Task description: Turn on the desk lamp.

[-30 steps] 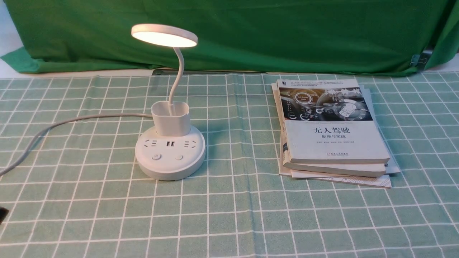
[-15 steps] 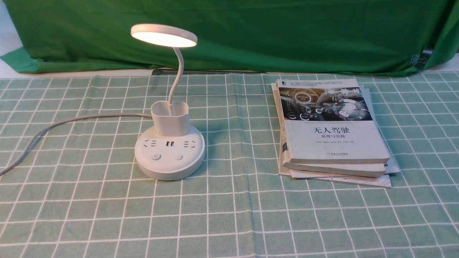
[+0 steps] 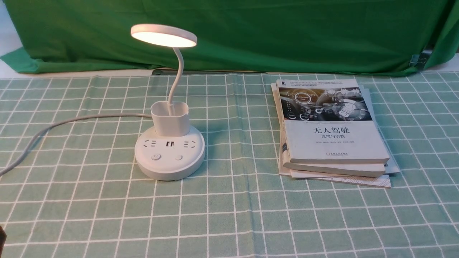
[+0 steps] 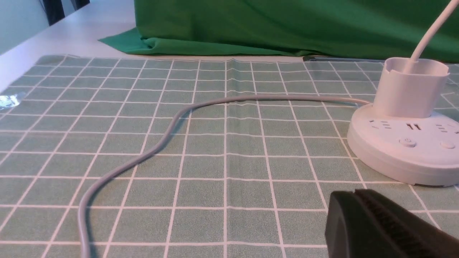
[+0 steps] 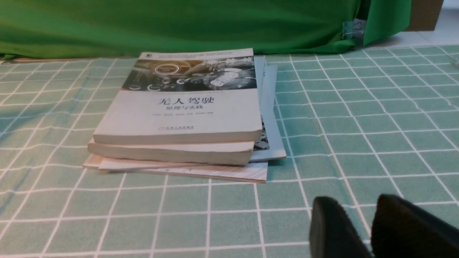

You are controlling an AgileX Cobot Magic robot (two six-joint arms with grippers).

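Observation:
The white desk lamp stands left of centre on the checked cloth. Its flat round head (image 3: 164, 35) glows. A thin gooseneck rises from the cup holder (image 3: 170, 118) on the round base (image 3: 169, 163), which carries sockets and two buttons (image 3: 155, 157). Its grey cord (image 3: 53, 125) runs off to the left. In the left wrist view the base (image 4: 401, 157) lies ahead of my left gripper (image 4: 355, 195), which is shut, empty and apart from the base. Only a dark sliver of it (image 3: 1, 234) shows at the front view's left edge. My right gripper (image 5: 358, 206) is empty, jaws a narrow gap apart.
A stack of books (image 3: 330, 132) lies on the right side of the cloth, also in the right wrist view (image 5: 183, 114), ahead of the right gripper. A green backdrop (image 3: 251, 32) hangs along the far edge. The cord (image 4: 172, 122) snakes across the cloth left of the lamp.
The dark tip at the front view's left edge left the frame, then reappeared lower down. The lamp head glows in all frames; lamp and books have not moved.

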